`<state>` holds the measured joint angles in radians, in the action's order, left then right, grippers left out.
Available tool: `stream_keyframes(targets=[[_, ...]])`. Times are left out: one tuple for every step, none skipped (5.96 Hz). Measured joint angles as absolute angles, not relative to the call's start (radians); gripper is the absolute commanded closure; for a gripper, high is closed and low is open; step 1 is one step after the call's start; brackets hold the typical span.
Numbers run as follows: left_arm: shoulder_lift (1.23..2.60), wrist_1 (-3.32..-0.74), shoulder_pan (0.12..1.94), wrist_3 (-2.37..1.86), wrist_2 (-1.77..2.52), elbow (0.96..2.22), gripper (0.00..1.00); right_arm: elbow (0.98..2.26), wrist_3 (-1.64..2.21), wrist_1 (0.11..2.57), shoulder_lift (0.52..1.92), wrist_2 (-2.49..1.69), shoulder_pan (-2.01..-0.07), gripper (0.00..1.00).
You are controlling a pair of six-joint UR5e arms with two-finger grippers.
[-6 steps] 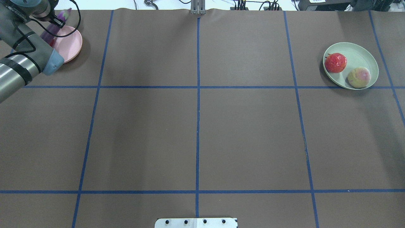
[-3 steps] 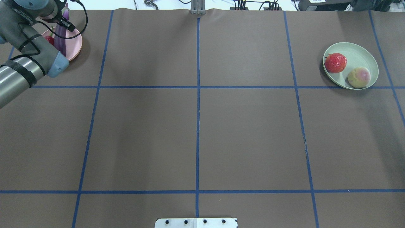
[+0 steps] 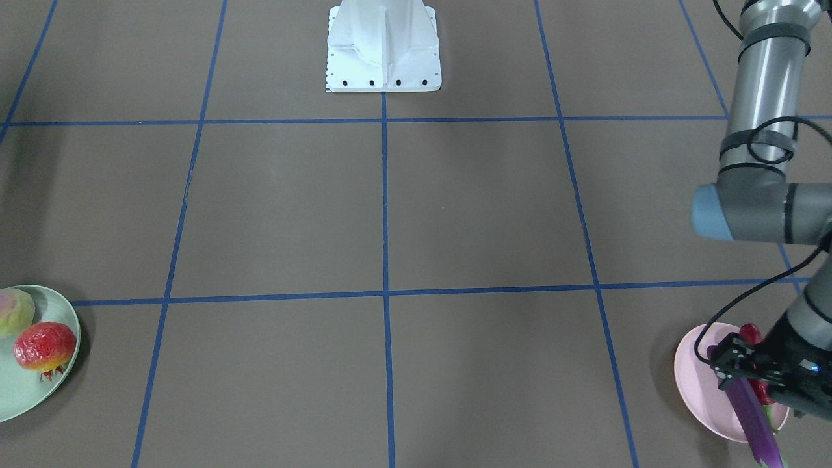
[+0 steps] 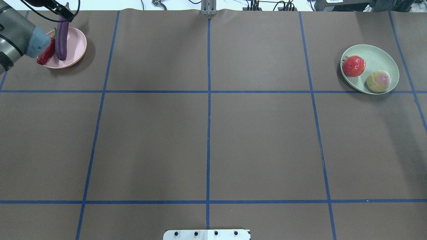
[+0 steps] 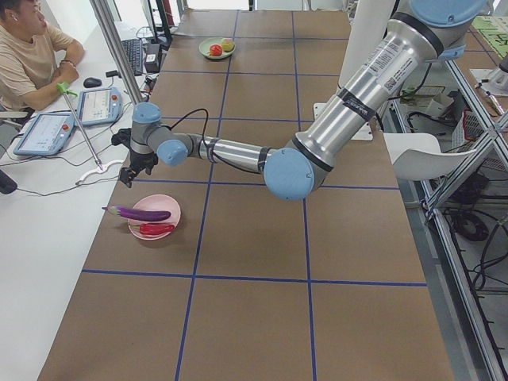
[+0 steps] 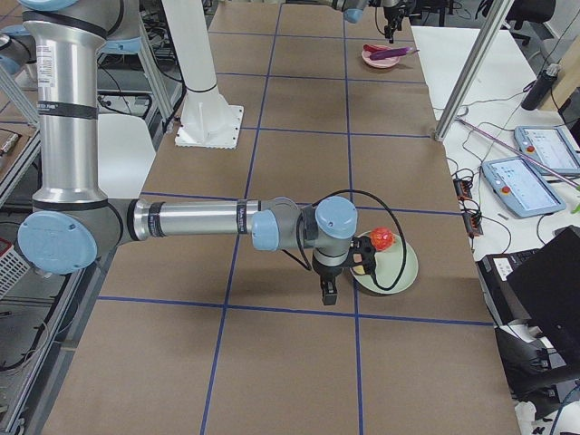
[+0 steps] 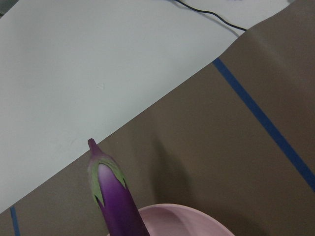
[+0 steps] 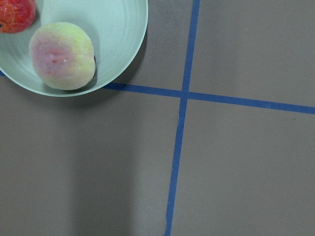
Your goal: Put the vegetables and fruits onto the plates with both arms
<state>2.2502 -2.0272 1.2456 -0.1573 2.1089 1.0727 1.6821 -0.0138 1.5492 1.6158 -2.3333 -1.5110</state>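
The purple eggplant (image 4: pixel 61 41) lies on the pink plate (image 4: pixel 75 43) at the table's far left, its calyx end (image 7: pixel 105 179) over the far rim. The red chili (image 4: pixel 46 55) lies beside it. My left gripper (image 3: pixel 733 368) is open and hovers just above them, holding nothing; in the exterior left view (image 5: pixel 126 176) it is clear of the plate (image 5: pixel 168 208). The pomegranate (image 4: pixel 353 66) and peach (image 4: pixel 378 81) sit on the mint green plate (image 4: pixel 383 56). My right gripper (image 6: pixel 326 292) hangs beside that plate (image 6: pixel 399 270); it is open.
The white base block (image 3: pixel 383 45) stands at the robot's side of the table. An operator (image 5: pixel 28 55) sits at a side desk with tablets beyond the far edge. Brown table surface with blue tape lines (image 4: pixel 208 133) lies between the plates.
The left gripper let go of the eggplant, which went from tilted in its grasp to lying on the pink plate. The left arm drew back to the left, uncovering the chili.
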Motion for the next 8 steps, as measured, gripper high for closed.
stream_keyframes(targets=[[2.204,-1.922,1.310,-0.156,2.204,1.156,0.00,1.682,-0.014,1.549,1.615,-2.333,-1.511,0.00],[2.143,-1.839,1.356,-0.146,2.249,1.229,0.00,1.682,-0.014,1.549,1.615,-2.334,-1.511,0.00],[2.103,-1.771,1.398,-0.081,2.274,1.267,0.00,1.681,-0.014,1.549,1.615,-2.334,-1.511,0.00],[2.079,-1.679,1.439,0.044,2.283,1.287,0.00,1.681,-0.014,1.549,1.616,-2.335,-1.511,0.00],[2.036,-1.553,1.473,0.163,2.284,1.320,0.00,1.681,-0.014,1.549,1.616,-2.335,-1.511,0.00],[1.957,-1.459,1.491,0.216,2.282,1.384,0.00,1.681,-0.014,1.549,1.619,-2.335,-1.511,0.00],[1.858,-1.414,1.497,0.230,2.283,1.469,0.00,1.682,-0.014,1.549,1.623,-2.336,-1.511,0.00],[1.760,-1.420,1.500,0.236,2.286,1.540,0.00,1.682,-0.014,1.549,1.624,-2.336,-1.511,0.00]])
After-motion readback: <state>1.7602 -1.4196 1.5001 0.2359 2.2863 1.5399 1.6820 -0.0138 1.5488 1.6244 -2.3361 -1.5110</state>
